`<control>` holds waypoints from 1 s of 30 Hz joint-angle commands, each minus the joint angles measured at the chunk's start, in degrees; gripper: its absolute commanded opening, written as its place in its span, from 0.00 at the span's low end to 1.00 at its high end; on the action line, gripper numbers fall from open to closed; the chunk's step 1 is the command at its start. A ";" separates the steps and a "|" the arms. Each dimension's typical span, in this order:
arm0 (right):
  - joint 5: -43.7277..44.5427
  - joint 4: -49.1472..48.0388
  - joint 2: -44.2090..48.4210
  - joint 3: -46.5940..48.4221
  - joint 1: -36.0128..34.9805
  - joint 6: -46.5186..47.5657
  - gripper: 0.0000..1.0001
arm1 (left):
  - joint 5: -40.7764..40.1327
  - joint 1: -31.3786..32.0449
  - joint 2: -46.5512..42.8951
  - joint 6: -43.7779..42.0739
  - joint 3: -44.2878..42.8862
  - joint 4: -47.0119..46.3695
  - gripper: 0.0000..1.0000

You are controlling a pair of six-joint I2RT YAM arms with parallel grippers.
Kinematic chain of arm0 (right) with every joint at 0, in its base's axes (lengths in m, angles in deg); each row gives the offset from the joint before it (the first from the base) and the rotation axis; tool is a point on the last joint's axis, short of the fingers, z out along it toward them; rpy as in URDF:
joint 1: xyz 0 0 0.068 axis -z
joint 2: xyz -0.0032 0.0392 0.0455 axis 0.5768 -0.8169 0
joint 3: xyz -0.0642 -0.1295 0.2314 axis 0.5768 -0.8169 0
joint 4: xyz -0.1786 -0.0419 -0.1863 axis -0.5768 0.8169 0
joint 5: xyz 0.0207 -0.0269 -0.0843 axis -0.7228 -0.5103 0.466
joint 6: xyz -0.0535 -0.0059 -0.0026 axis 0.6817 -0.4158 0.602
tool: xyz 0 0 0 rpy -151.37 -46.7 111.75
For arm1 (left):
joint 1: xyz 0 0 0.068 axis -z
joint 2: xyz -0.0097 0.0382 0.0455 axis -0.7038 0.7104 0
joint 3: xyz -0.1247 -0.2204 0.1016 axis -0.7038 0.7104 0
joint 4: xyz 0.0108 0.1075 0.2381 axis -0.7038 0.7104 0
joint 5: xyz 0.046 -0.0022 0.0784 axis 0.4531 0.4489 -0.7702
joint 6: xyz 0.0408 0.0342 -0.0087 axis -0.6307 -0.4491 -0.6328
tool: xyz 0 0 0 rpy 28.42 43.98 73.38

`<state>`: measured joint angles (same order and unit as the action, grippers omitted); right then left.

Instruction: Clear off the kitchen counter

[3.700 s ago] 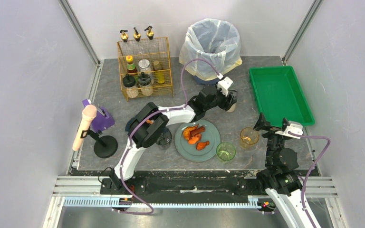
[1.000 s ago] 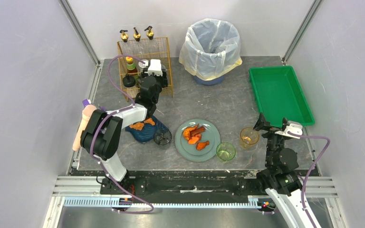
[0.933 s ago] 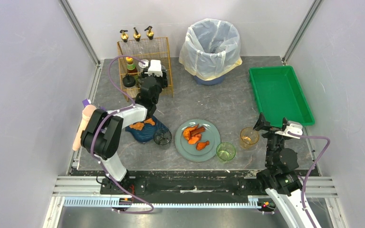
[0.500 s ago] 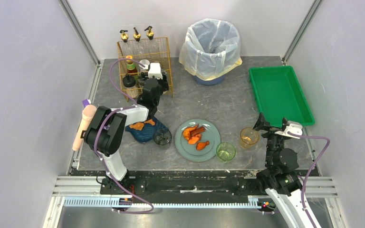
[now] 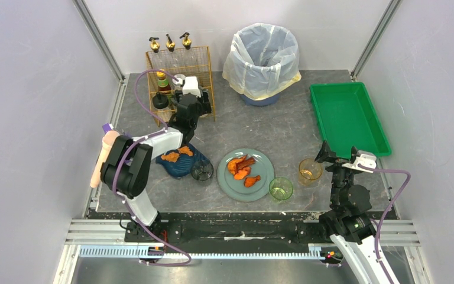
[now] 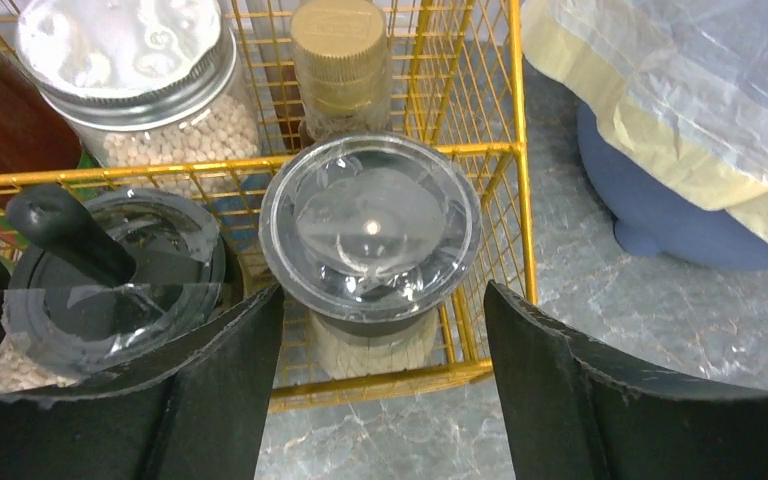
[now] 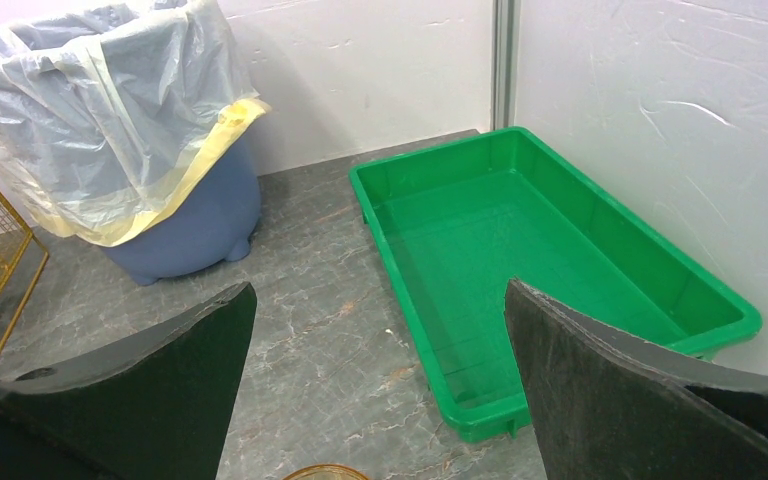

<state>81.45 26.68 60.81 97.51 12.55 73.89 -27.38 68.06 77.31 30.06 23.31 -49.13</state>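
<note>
Looking down from above, the left gripper [image 5: 184,93] hangs at the yellow wire rack [image 5: 204,65], with the kitchen counter [image 5: 272,127] spreading out to its right. The right gripper [image 5: 325,155] hovers over the same slab. On the left wrist, the fingers stand spread with a clear-lidded jar [image 6: 370,225] between them, set in the rack's corner below. On the right wrist, the jaws gape wide on nothing, with counter beneath and a green tray [image 7: 560,240] ahead-right.

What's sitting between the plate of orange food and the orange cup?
A green glass stands between the plate and the orange cup. The top view shows it.
</note>
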 commanded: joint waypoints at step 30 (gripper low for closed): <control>-16.06 11.61 -15.43 15.10 -0.33 -9.08 0.98 | 17.53 2.85 -48.66 25.44 10.08 53.75 0.86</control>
<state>74.67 31.70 56.85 104.20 12.55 68.27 -13.09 70.64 34.65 52.26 30.76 -4.11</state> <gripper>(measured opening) 0.979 0.859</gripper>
